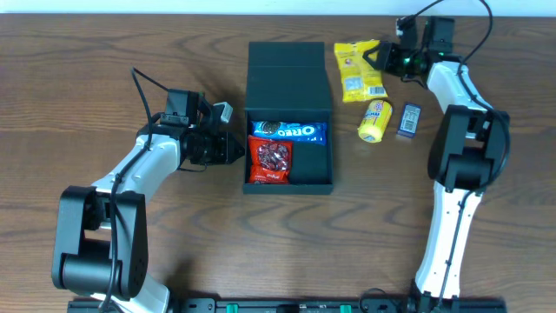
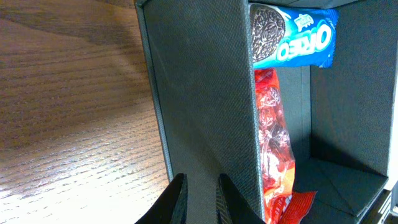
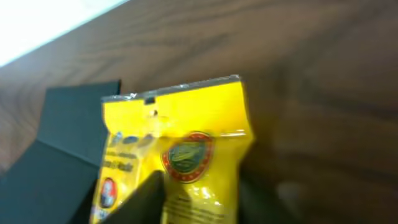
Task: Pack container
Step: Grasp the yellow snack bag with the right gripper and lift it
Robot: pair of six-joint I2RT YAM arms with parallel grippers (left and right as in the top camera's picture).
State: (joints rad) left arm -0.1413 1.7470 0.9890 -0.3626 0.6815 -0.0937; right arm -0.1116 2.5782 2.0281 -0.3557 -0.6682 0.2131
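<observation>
**Corner pinch may let the packet slip**

Overhead: the container lies open mid-table; left gripper, arm low, meets its left wall; right gripper, arm stretched far, covers the yellow packet's corner. Left wrist: fingers nearly together, nothing between. Right wrist: fingers straddle the packet; whether clamped, cannot tell.

In front of me is a brown wood-grain surface. The container sits on it about midway across, open, with its flap lid laid flat toward the far edge. Just right of that lid lies a flat yellow packet. Nearer to me than the packet, a small rounded yellow pack lies tilted. Just to its right, apart from it, is a little blue-and-white packet. I can't read their print.
</observation>
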